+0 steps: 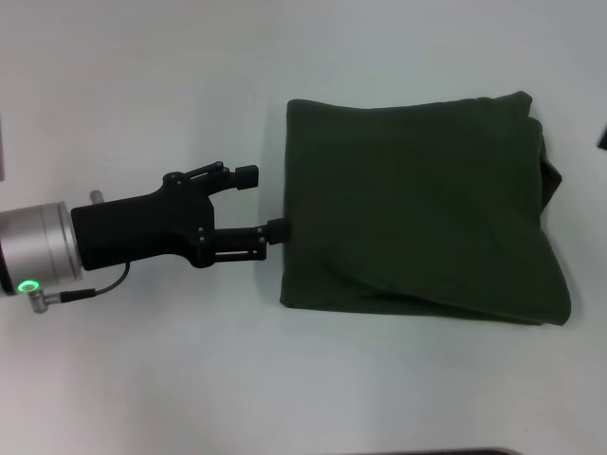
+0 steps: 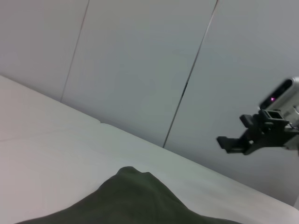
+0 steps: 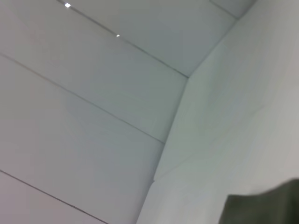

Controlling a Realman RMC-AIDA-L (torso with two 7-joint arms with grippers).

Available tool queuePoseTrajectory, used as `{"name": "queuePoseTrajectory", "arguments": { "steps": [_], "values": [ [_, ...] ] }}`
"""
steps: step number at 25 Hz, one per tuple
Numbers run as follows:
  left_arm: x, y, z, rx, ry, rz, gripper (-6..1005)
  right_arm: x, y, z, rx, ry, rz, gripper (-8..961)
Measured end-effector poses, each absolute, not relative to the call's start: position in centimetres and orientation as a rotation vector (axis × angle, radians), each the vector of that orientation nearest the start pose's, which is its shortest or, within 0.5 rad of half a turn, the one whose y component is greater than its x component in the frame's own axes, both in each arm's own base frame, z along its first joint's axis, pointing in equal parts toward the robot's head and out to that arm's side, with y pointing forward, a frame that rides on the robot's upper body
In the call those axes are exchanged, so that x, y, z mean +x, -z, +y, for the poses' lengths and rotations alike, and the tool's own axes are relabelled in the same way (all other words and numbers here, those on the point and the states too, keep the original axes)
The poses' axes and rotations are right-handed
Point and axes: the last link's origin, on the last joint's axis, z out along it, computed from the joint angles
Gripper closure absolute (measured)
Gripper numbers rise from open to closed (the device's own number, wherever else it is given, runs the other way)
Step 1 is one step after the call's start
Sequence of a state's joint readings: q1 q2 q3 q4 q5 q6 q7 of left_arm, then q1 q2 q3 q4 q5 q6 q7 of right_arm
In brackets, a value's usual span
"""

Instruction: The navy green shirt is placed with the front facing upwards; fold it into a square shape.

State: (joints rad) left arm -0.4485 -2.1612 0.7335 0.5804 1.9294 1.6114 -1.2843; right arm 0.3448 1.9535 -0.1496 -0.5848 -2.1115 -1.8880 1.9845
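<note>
Left claw [image 1: 261, 204] open, one fingertip touching folded navy green shirt [image 1: 417, 209] on white table [image 1: 142, 379]

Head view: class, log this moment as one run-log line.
shirt: folded, roughly square, on table | left hand: open, one finger at shirt's left edge | right hand: raised, off the shirt

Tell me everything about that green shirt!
The navy green shirt is dark olive, soft-looking cloth, already folded into a rough square, lying flat on the white table. No lettering or collar shows. Its right edge is uneven, with layers sticking out, and a crease runs across its near part. The left gripper is open at its left edge, one finger touching the cloth.
</note>
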Motion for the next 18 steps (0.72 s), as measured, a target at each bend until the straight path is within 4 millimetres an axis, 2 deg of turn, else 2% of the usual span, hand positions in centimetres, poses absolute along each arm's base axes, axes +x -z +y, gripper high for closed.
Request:
{"name": "queuePoseTrajectory", "arguments": {
  "steps": [4,11,18],
  "values": [
    [-25.7,4.3,28.9,-2.746,0.909,-0.679,56,32.5,-7.8,27.9,-2.203,-1.154,1.621,284],
    [-25.6,4.1,29.2,-2.72,0.93,-0.681,56,31.7,-5.9,31.9,-2.161,-1.005,1.643,583],
    [-25.4,4.0,29.3,-2.708,0.945,-0.676,56,31.4,-4.0,33.4,-2.169,-0.859,1.674,862]
  ]
}}
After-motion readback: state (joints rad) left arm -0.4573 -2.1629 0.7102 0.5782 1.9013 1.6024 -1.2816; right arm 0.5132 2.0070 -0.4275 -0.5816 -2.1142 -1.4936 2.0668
